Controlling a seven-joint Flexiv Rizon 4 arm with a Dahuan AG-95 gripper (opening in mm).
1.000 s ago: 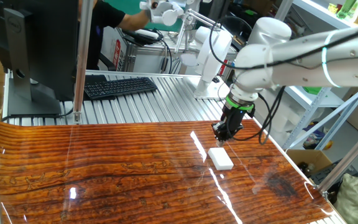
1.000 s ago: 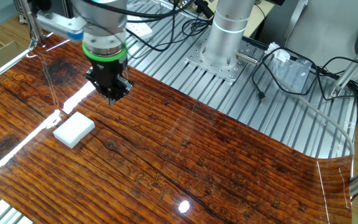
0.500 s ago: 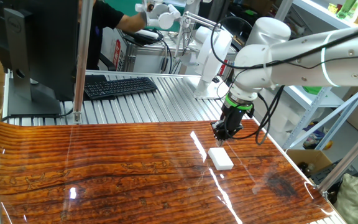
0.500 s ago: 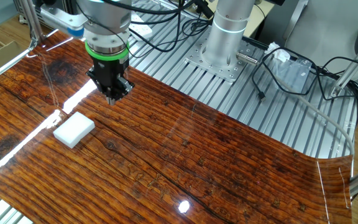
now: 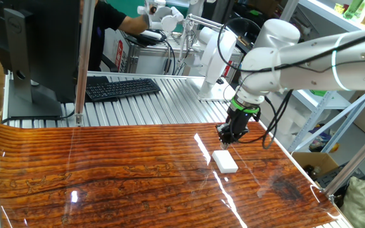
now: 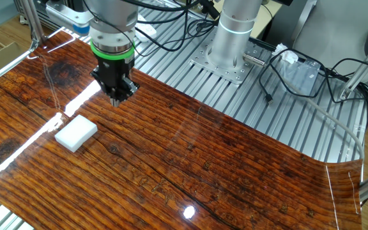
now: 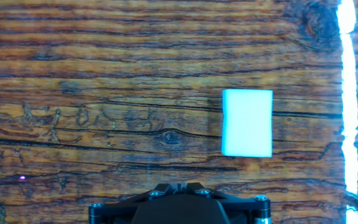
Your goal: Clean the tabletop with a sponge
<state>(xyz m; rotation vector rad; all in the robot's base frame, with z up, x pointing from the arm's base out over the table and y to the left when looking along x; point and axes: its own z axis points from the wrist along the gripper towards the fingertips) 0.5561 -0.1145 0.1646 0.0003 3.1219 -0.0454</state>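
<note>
The white sponge (image 5: 225, 161) lies flat on the glossy reddish-brown tabletop (image 5: 106, 177), near its right side. It also shows in the other fixed view (image 6: 76, 133) and in the hand view (image 7: 247, 122). My gripper (image 5: 224, 140) hangs well above the wood, a little behind the sponge and not touching it. In the other fixed view the gripper (image 6: 115, 99) points down, up and to the right of the sponge. In the hand view the fingertips (image 7: 179, 185) sit together at the bottom edge, with nothing between them. The gripper is shut and empty.
Ribbed silver metal surface (image 5: 163, 101) lies behind the wood, with a black keyboard (image 5: 122, 87) and a monitor (image 5: 37, 50) on it. The robot base (image 6: 230, 38) and loose cables (image 6: 299, 83) stand on the metal. A thin upright pole (image 5: 80, 63) rises at the wood's back edge.
The gripper has kept its place above the wood, staying shut. The sponge has not moved.
</note>
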